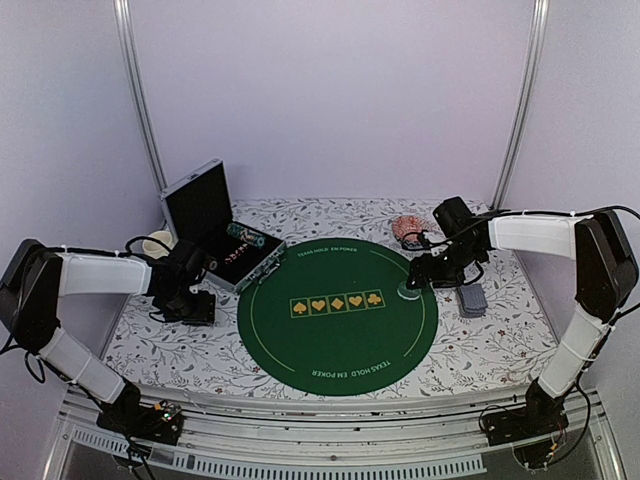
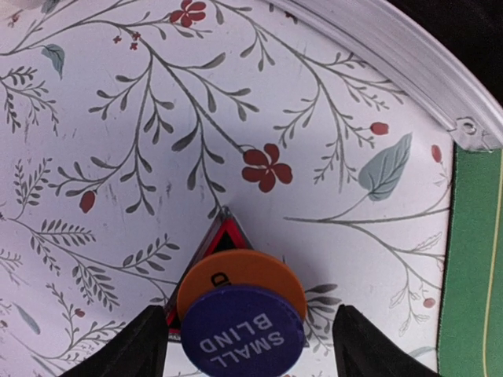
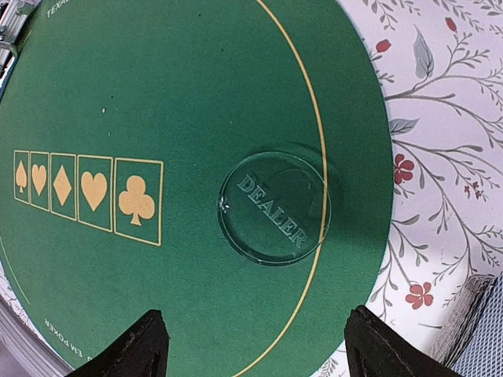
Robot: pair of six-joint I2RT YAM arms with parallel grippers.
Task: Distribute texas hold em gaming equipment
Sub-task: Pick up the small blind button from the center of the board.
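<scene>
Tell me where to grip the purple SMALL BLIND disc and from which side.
Pinch the purple disc by opposite rim edges, from straight above. It lies flat atop the orange disc, so its rim sits raised off the tablecloth with both sides clear.

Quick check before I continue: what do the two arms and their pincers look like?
Both the left arm and right arm have white tubular links joined by bulky black joint housings, with thin black cables looping near the wrists. The left pincer and right pincer are black, each with two dark, wedge-shaped fingers. No markings are readable.
</scene>
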